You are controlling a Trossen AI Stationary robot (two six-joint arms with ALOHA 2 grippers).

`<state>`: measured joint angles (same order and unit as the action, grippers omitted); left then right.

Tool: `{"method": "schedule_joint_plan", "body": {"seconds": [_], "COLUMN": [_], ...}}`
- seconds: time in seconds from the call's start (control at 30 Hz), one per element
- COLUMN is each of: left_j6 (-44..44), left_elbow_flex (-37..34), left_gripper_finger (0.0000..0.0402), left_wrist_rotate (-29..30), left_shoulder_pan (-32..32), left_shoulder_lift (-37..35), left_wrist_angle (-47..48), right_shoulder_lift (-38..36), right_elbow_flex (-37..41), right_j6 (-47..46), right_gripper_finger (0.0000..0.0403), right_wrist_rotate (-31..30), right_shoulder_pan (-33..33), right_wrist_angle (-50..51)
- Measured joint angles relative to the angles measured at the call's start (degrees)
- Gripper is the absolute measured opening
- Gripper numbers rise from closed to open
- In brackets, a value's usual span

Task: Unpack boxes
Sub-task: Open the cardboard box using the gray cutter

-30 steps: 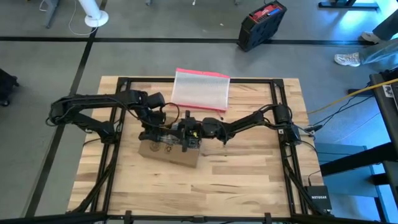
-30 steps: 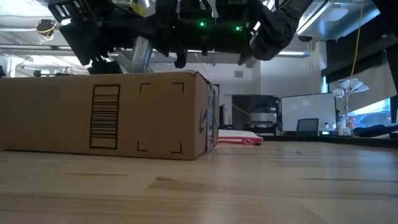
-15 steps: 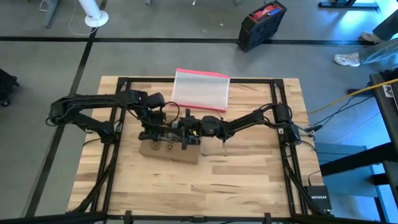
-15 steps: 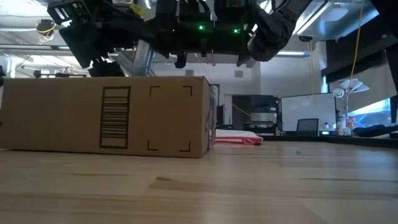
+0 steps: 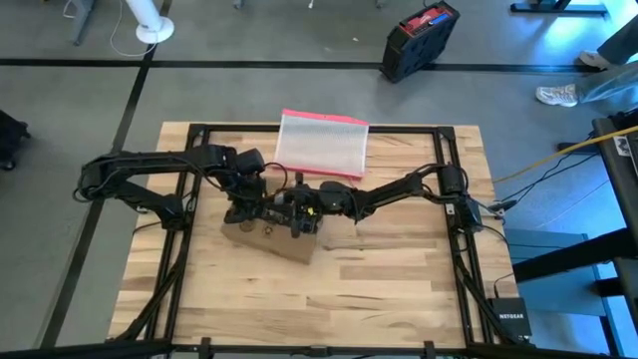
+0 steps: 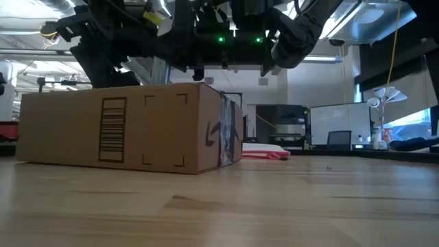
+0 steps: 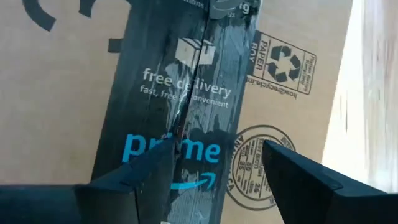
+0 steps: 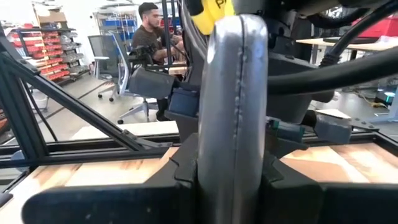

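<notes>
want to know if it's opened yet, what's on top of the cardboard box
A black printed tape strip runs along the cardboard box top, seemingly intact. Both arms hover over it, left gripper open. The contents stay hidden.

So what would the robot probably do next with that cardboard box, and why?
Probably lower the right gripper, which is shut on a cutting tool's thick grey handle, onto the black printed tape and slit along it. The cardboard box is still taped shut, and the open left gripper hovers right over that seam, seemingly to steady the box.
</notes>
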<state>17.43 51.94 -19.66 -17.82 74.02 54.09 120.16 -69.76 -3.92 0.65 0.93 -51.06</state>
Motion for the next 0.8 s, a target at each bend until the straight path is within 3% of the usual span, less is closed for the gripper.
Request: {"method": "schedule_joint_plan", "body": {"seconds": [0.27, 0.67, 0.8], "left_j6": [1.21, 1.57, 1.46], "left_elbow_flex": [2.04, -4.85, -5.4], "left_gripper_finger": [0.0235, 0.0235, 0.0235], "left_wrist_rotate": [1.58, -2.25, -2.32], "left_shoulder_pan": [-0.07, -0.42, -1.03], "left_shoulder_lift": [0.02, 0.24, 0.17], "left_wrist_angle": [0.13, 1.73, 3.4], "right_shoulder_lift": [-0.15, -0.2, -1.84], "right_elbow_flex": [-0.03, -0.04, 0.0], "right_j6": [-0.09, -0.5, -0.09], "right_gripper_finger": [0.0065, 0.0065, 0.0065], "right_wrist_rotate": [1.21, 0.38, 0.43], "right_shoulder_pan": [0.07, 0.26, 0.26], "right_wrist_angle": [1.32, 2.05, 6.64]}}
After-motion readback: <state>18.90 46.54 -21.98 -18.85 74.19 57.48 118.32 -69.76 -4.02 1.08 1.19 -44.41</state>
